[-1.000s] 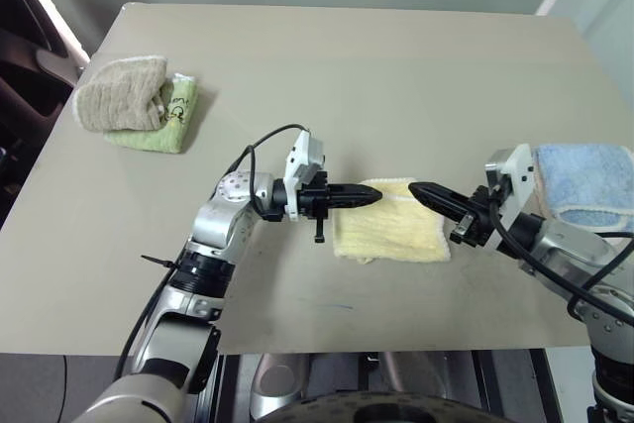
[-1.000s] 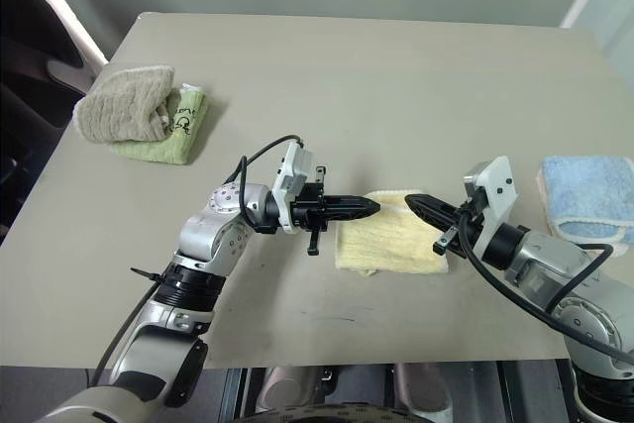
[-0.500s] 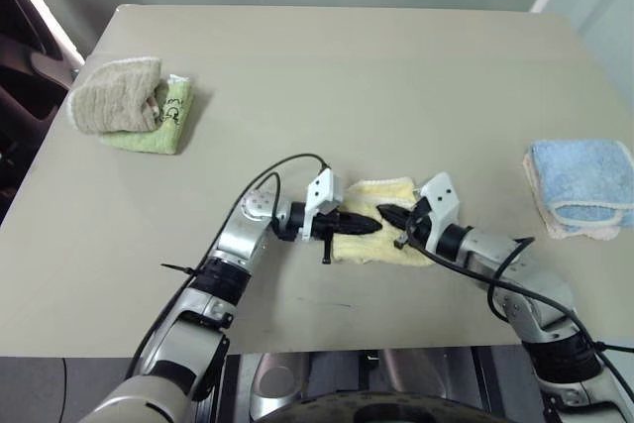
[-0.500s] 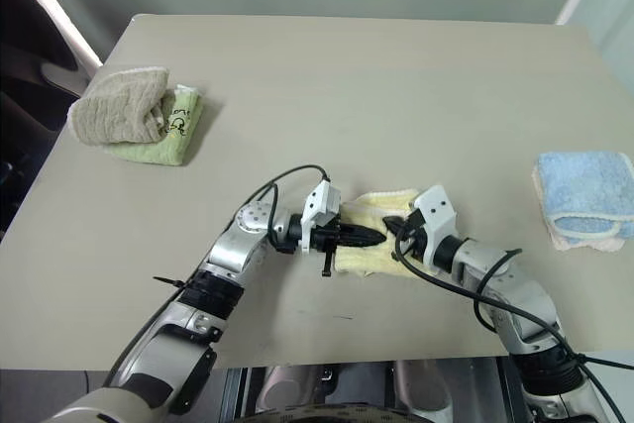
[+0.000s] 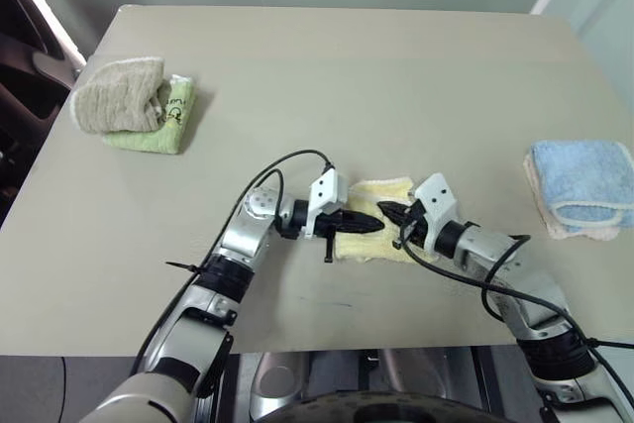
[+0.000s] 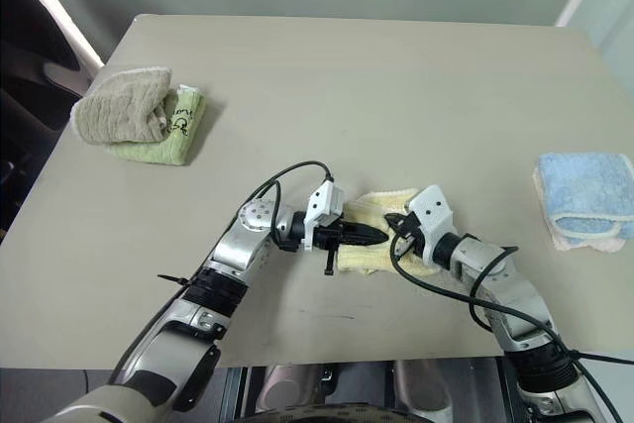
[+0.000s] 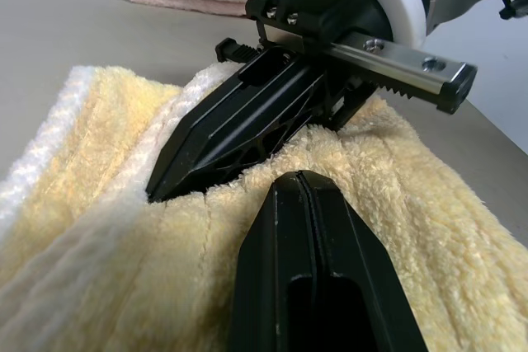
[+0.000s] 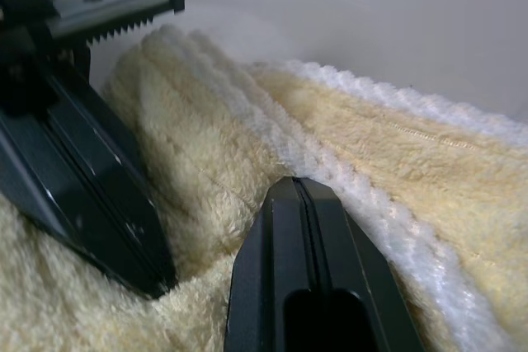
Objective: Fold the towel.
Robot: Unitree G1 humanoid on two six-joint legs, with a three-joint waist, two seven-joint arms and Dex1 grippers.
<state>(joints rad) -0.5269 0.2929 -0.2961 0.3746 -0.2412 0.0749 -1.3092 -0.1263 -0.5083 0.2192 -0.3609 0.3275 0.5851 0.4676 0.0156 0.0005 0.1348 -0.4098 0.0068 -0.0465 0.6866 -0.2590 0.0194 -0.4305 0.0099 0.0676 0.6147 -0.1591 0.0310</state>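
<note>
Towel: I see the pale yellow terry-cloth towel [image 5: 374,220], folded small, lying just below the middle of the head view on the beige tabletop [image 5: 376,86].
Left gripper: my left gripper [image 5: 369,226] rests its tips on the towel's left part, black fingers [image 7: 318,278] pressed together, nothing between them.
Right gripper: my right gripper [image 5: 388,211] lies tip-down on the towel from the right, fingers [image 8: 309,278] closed flat, almost meeting the left tips.
Upper left: a beige-brown rolled towel [image 5: 119,94] sits on a light green folded cloth [image 5: 158,126].
Right edge: a light blue folded towel [image 5: 582,177] on a pinkish cloth [image 5: 565,230], well apart.
</note>
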